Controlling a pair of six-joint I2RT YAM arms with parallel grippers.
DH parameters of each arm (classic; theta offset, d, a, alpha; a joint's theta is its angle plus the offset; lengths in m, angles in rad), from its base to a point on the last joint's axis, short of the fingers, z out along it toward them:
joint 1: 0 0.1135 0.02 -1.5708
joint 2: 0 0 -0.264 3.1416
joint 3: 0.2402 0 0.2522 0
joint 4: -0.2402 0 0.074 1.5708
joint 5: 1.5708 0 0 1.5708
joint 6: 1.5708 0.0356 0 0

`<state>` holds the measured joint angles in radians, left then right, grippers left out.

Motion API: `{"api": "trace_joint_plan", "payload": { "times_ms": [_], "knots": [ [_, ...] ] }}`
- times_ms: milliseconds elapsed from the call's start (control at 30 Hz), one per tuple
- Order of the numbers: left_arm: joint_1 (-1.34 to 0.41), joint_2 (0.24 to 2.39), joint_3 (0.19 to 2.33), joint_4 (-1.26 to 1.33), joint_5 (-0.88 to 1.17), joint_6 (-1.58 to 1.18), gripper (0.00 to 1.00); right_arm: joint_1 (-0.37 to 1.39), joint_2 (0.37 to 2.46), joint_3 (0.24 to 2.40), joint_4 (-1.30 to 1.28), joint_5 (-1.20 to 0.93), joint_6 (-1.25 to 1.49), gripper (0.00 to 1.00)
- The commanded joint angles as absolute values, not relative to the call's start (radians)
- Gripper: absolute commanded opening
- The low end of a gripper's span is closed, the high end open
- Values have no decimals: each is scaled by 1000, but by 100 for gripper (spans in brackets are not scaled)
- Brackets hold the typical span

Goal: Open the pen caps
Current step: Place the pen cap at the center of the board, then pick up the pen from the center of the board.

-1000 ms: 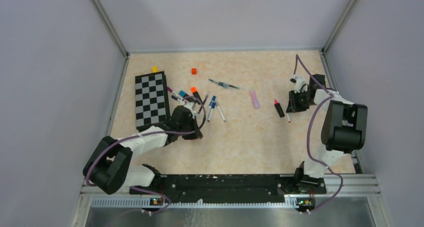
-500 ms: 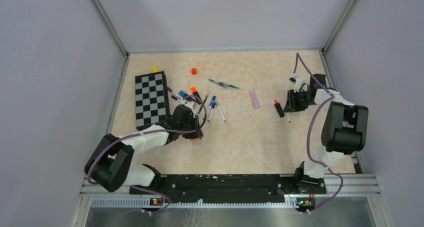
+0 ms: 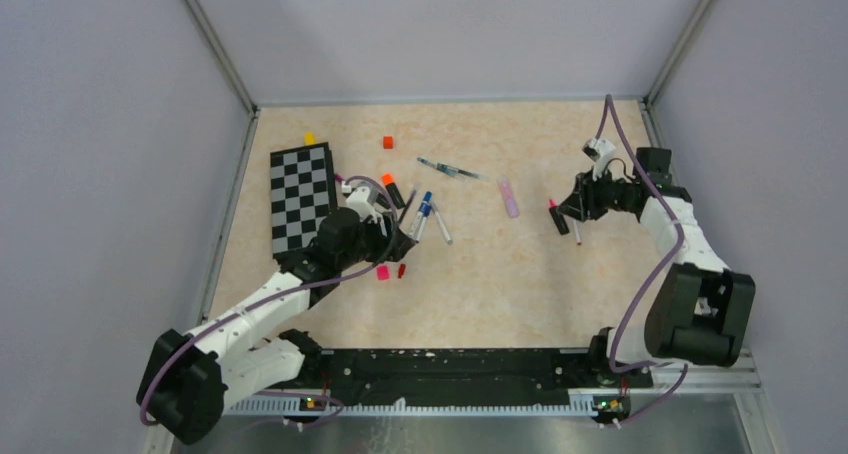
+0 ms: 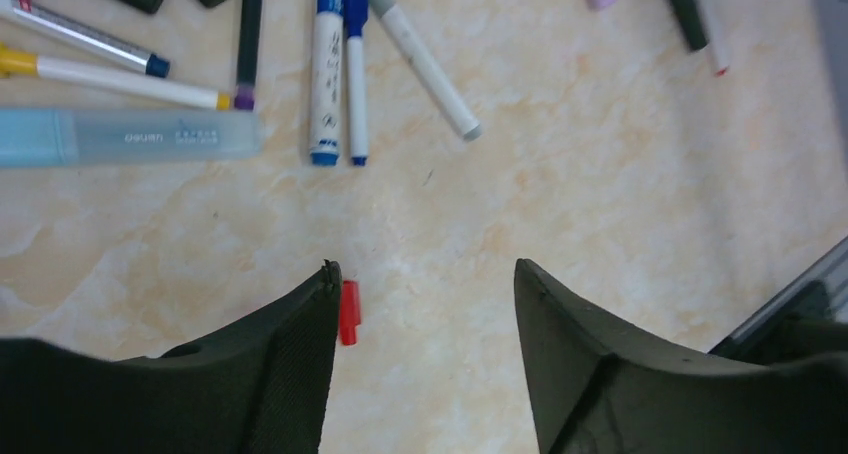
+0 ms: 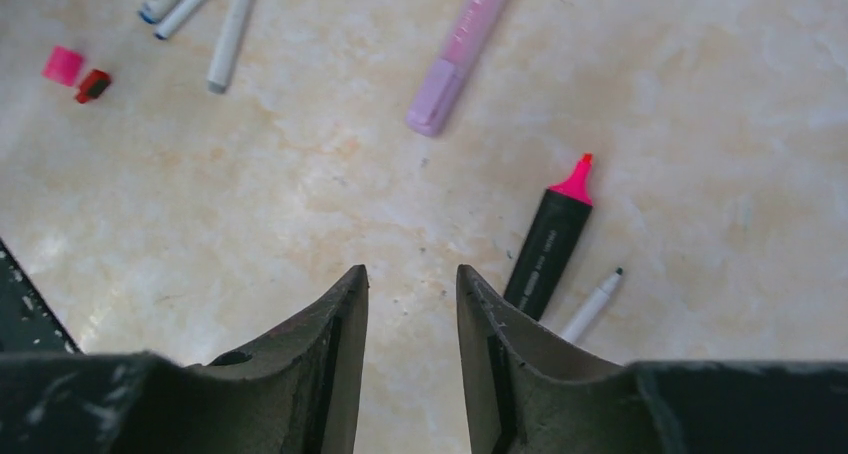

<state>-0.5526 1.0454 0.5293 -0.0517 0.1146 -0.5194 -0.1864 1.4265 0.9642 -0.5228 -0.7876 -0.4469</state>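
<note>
My left gripper [image 4: 425, 269] gapes empty so the red cap [image 4: 348, 312] lies free beside one jaw (off its pen, I reckon), my right gripper [image 5: 412, 274] narrowly parted, empty, beside the pink-tipped highlighter [image 5: 548, 246].

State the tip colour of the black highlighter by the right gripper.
Pink tip on the highlighter; clearest in right wrist view.
</note>
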Motion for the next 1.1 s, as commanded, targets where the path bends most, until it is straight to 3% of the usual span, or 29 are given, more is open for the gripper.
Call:
{"api": "trace_joint_plan", "payload": {
  "times_ms": [0, 33, 67, 167, 300, 400, 500, 600, 767, 833, 1067],
  "knots": [
    [-555, 934, 467, 152, 66, -569, 82, -189, 1261, 877, -427, -1006, -482, 39],
    [-555, 913, 447, 197, 46, -591, 94, -189, 1233, 850, -396, -1036, -463, 41],
    [-555, 896, 422, 247, 31, -608, 98, -189, 1209, 824, -368, -1068, -441, 44],
    [-552, 870, 377, 341, -6, -692, 99, -189, 1142, 778, -319, -1141, -416, 51],
    [-551, 951, 401, 379, 22, -725, 99, -189, 1112, 770, -319, -1120, -421, 53],
    [-557, 1068, 525, 210, 25, -735, 99, -189, 1123, 784, -336, -1091, -421, 53],
    [-628, 1200, 698, 36, -110, -729, 98, -189, 1133, 796, -349, -1078, -421, 53],
    [-717, 1350, 861, -137, -284, -765, 91, -189, 1131, 795, -345, -1073, -415, 53],
    [-744, 1650, 1158, -457, -319, -858, 64, -189, 1131, 793, -338, -1063, -402, 53],
    [-748, 1739, 1239, -516, -320, -876, 60, -189, 1132, 793, -338, -1060, -400, 53],
    [-756, 1914, 1391, -564, -325, -868, 58, -189, 1139, 793, -339, -1052, -400, 53]
  ]
}}
